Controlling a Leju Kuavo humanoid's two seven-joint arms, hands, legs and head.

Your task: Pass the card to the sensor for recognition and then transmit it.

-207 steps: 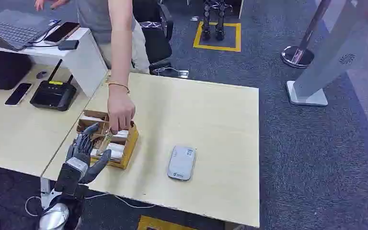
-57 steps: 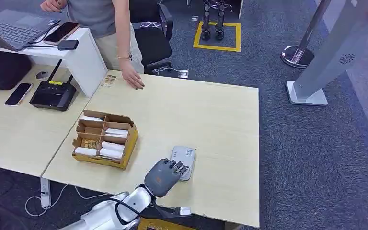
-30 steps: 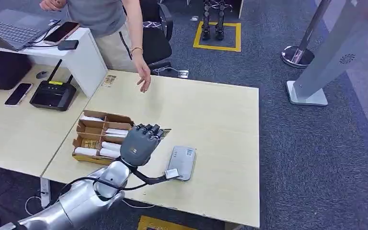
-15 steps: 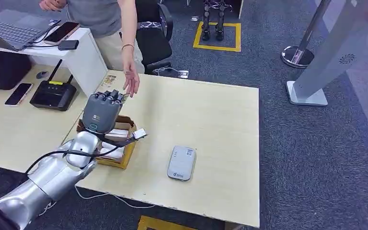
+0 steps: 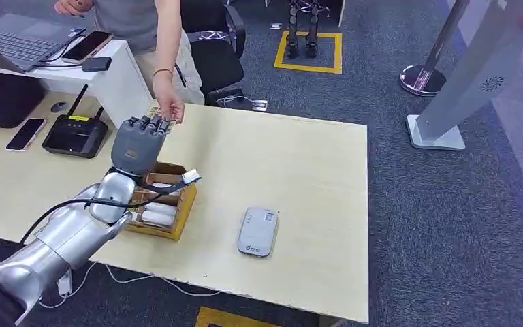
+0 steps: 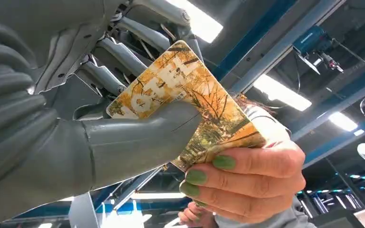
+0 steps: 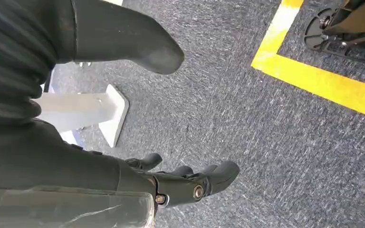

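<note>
My left hand (image 5: 136, 144) is raised over the table's far left part, above the cardboard card box (image 5: 177, 211). It pinches an orange card with autumn trees (image 6: 171, 85) between thumb and fingers. A person's hand (image 5: 169, 105) meets my fingertips. In the left wrist view that person's hand (image 6: 252, 178) grips the card's far corner, so both of us hold it. The grey card reader (image 5: 258, 231) lies flat near the table's front, to the right of the box and apart from my arm. My right hand (image 7: 76, 161) hangs over the carpet, holding nothing, with its fingers (image 7: 190, 183) apart.
The person stands behind the table's far left corner beside a black chair (image 5: 218, 48). On the left desk lie a black router (image 5: 75, 134), a phone (image 5: 26, 133) and a laptop (image 5: 13, 41). A white stand (image 5: 442, 129) is on the carpet to the right.
My left hand has carried the card from the reader up and left, over the box, toward the person. The person's hand has come to my fingertips and taken hold of the card.
</note>
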